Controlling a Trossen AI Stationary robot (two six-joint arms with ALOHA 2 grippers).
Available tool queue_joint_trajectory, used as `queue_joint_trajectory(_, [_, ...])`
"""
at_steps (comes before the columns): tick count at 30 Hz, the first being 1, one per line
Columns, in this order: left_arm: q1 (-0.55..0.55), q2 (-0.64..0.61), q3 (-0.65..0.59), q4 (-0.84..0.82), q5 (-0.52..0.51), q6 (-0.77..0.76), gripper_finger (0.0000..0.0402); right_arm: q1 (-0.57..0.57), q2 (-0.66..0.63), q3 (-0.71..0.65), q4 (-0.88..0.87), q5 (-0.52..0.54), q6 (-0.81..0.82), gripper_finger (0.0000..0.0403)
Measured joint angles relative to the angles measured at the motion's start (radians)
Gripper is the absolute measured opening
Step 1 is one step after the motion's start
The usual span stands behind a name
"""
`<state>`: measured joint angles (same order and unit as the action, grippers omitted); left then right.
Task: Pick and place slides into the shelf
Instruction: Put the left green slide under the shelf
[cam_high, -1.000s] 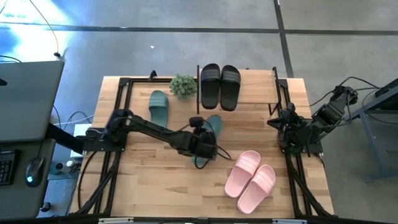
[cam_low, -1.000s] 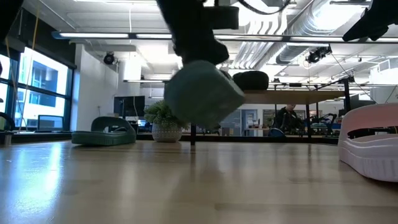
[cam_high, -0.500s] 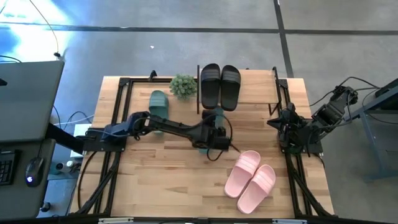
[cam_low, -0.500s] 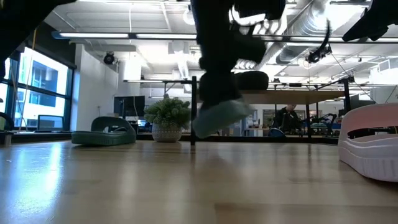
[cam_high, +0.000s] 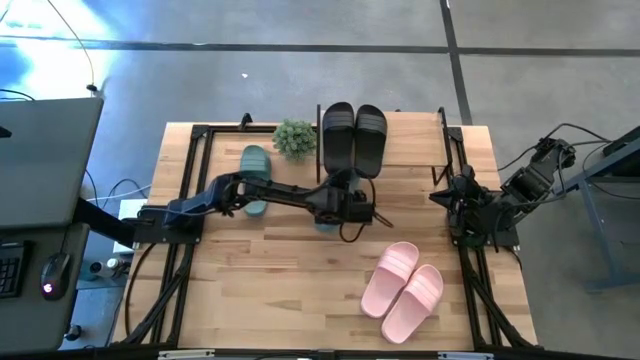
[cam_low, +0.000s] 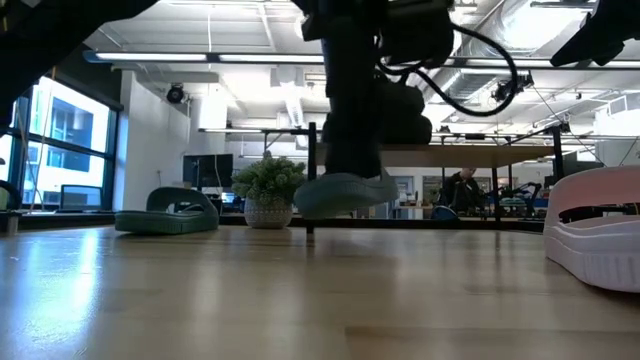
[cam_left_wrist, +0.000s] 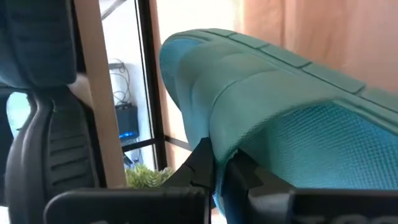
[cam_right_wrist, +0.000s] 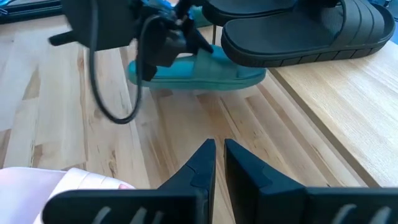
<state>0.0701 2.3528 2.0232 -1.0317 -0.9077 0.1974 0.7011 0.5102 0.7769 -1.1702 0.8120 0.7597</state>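
Observation:
My left gripper (cam_high: 341, 204) is shut on one teal-green slide (cam_high: 328, 216), held just in front of the shelf (cam_high: 415, 150); the low view shows that slide (cam_low: 345, 190) above the tabletop. The black pair (cam_high: 352, 138) lies sole-down on the shelf's wooden board. The second teal slide (cam_high: 255, 168) rests on its sole at the table's far left. The pale pink pair (cam_high: 403, 290) lies sole-down near the right front. My right gripper (cam_right_wrist: 215, 163) is shut and waits at the table's right edge. My left gripper pinches the teal slide by the edge of its wide strap (cam_left_wrist: 214, 140) between the two fingers, as the left wrist view shows. It comes slanting down from the table's left. The slide is lifted clear with its sole (cam_right_wrist: 193, 76) about level.
A small potted plant (cam_high: 294, 138) stands left of the shelf, near the held slide. Thin black posts (cam_low: 311, 180) carry the shelf board (cam_low: 470, 155). Bare wood lies between the held slide and the pink pair (cam_right_wrist: 62, 183).
My left gripper has carried the teal slide toward the table's far edge and slightly right, up to the shelf's near edge. The slide, first tipped steeply below the fingers, has swung to lie about level and sits lower over the table.

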Motion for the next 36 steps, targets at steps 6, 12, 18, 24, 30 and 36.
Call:
queue_joint_trajectory(6, [0.031, 0.0, 0.0, 0.012, 0.008, 0.016, 0.0, 0.0, 0.0, 0.0, 0.0, 0.0, 0.0, 0.0024])
queue_joint_trajectory(12, [0.041, 0.028, -0.001, 0.039, 0.014, 0.05, 0.0, 0.0, 0.0, 0.0, 0.0, 0.0, 0.0, 0.0024])
queue_joint_trajectory(18, [0.041, 0.06, 0.0, 0.06, -0.034, 0.088, 0.0, 0.0, 0.0, 0.0, 0.0, 0.0, 0.0, 0.0024])
queue_joint_trajectory(24, [0.042, 0.082, -0.001, 0.053, -0.061, 0.123, 0.0, 0.0, 0.0, 0.0, 0.0, 0.0, 0.0, 0.0024])
queue_joint_trajectory(30, [0.035, 0.082, -0.001, 0.065, -0.106, 0.105, 0.0002, 0.0, 0.0, 0.0, 0.0, 0.0, 0.0, 0.0024])
queue_joint_trajectory(36, [0.035, 0.082, -0.001, 0.064, -0.047, 0.11, 0.0037, 0.0, 0.0, 0.0, 0.0, 0.0, 0.0, 0.0024])
